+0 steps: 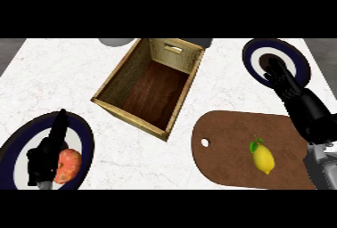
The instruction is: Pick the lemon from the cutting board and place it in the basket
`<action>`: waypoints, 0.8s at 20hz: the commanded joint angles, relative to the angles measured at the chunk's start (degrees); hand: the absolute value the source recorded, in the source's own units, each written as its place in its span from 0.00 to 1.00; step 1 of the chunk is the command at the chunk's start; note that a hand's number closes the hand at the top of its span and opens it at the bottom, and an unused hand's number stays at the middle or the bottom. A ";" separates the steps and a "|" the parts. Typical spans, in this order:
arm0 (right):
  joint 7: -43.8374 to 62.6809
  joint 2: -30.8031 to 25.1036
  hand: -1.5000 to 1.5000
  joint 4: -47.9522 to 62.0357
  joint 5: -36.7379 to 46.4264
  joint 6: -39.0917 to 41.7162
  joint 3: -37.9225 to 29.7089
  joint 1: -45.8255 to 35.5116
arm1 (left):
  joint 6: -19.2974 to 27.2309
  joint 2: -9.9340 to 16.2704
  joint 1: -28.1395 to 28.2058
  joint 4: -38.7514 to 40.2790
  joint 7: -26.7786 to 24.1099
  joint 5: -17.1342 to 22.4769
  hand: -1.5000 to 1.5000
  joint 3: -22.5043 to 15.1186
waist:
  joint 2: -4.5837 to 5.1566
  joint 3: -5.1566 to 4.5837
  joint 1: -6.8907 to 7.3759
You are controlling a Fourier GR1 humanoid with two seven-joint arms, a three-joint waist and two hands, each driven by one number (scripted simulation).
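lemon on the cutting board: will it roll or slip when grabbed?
The lemon is oval and smooth-skinned, so it probably rolls sideways if nudged off-centre. It lies flat on the cutting board with bare board around it, so nothing would stop a roll. It looks rigid, likely keeping its shape in the right robot hand.

You had a white marble counter (59,75) bearing a wooden basket (116,75), a brown cutting board (227,147) and two dark-rimmed plates (84,138) (253,51).

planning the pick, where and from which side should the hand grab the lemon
Grip the lemon across its narrow middle, coming from above. It lies flat on the board, long axis running toward and away from the robot, leaf end far, so the sides are free. The right hand is nearest.
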 commanded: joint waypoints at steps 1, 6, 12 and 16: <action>-0.10 -3.72 1.00 -2.41 0.91 1.37 -3.05 2.18 | 0.05 -1.76 -1.01 0.36 0.61 0.31 0.50 0.86 | -0.65 1.64 -1.51; -7.93 -11.86 1.00 5.99 5.64 -2.20 -15.21 7.28 | -0.07 4.20 -7.94 -5.95 7.22 1.83 0.50 5.27 | -0.65 1.86 -2.57; -18.60 6.03 0.00 0.71 22.82 -21.86 -3.35 8.92 | -1.71 2.59 -11.00 -6.59 12.66 3.01 0.50 3.61 | -0.65 1.65 -1.09; -6.71 3.66 0.00 0.63 33.30 -31.52 -6.55 8.41 | -3.78 5.22 -11.51 -6.10 14.25 4.12 0.50 5.48 | -0.72 1.46 -1.21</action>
